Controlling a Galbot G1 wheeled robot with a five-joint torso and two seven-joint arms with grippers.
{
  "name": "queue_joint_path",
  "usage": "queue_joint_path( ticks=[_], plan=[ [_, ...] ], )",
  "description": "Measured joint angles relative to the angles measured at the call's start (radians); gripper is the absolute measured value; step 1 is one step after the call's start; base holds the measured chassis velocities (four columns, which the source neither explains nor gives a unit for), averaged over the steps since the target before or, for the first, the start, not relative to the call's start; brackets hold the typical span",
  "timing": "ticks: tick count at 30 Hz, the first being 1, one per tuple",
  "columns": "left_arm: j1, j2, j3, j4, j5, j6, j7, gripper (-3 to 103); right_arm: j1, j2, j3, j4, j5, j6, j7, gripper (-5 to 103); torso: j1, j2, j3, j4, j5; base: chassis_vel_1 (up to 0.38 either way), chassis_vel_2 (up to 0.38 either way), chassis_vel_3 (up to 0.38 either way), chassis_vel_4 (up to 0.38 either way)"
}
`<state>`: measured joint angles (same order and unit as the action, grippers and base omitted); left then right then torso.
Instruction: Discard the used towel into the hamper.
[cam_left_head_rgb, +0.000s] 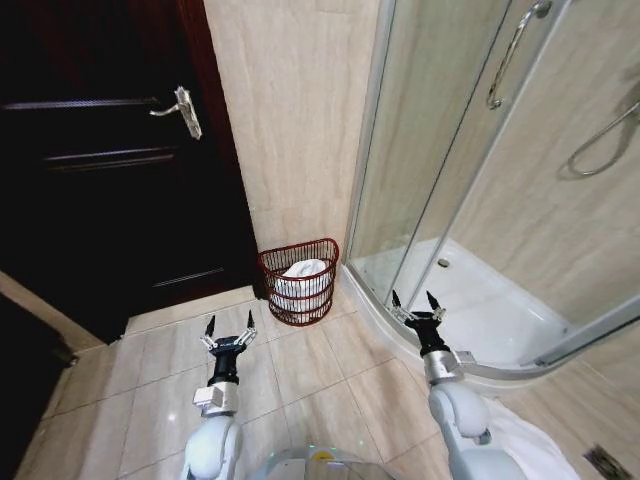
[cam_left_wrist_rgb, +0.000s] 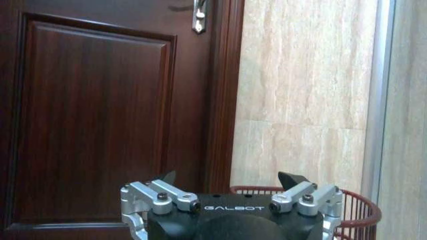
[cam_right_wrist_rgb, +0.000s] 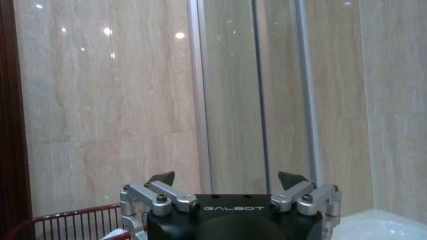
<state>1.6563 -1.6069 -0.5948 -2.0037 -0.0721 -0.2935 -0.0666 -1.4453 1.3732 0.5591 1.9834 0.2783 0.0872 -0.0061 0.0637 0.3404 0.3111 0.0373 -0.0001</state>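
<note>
1. The small round dark reddish-brown wire hamper (cam_left_head_rgb: 299, 281) is seen on the tiled floor against the beige wall, with a white towel (cam_left_head_rgb: 302, 277) inside.
2. The left gripper (cam_left_head_rgb: 230, 329) and right gripper (cam_left_head_rgb: 416, 303) are held spread, empty, short of the hamper.

"GALBOT" is printed in pale letters on the black body of the left gripper (cam_left_wrist_rgb: 230, 181) and the right gripper (cam_right_wrist_rgb: 227, 180).
</note>
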Motion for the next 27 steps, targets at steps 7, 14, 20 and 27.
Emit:
queue_joint_path(
  ticks=[7, 14, 20, 27],
  plan=[
    [-0.003, 0.005, -0.001, -0.004, 0.001, 0.002, 0.000, 100, -0.004, 0.001, -0.009, 0.000, -0.001, -0.001, 0.003, 100, -0.011, -0.026, -0.015, -0.0001, 0.0000, 0.000, 0.000, 0.000, 0.000],
    [-0.002, 0.005, -0.003, -0.005, 0.011, 0.004, 0.000, 100, -0.003, 0.000, -0.010, -0.004, 0.000, 0.000, 0.009, 100, -0.021, -0.061, -0.040, -0.0002, 0.0000, 0.000, 0.000, 0.000, 0.000],
    [-0.001, 0.006, -0.003, -0.006, 0.019, 0.006, 0.000, 100, -0.001, 0.002, -0.010, -0.004, 0.000, 0.000, 0.015, 100, -0.028, -0.083, -0.055, -0.0002, 0.0000, 0.000, 0.000, 0.000, 0.000],
    [-0.005, 0.005, 0.001, -0.007, 0.024, 0.013, 0.000, 100, -0.005, 0.002, -0.014, -0.004, -0.002, -0.004, 0.039, 100, -0.039, -0.116, -0.077, -0.0003, 0.0001, -0.015, -0.014, -0.010, -0.014]
  ],
)
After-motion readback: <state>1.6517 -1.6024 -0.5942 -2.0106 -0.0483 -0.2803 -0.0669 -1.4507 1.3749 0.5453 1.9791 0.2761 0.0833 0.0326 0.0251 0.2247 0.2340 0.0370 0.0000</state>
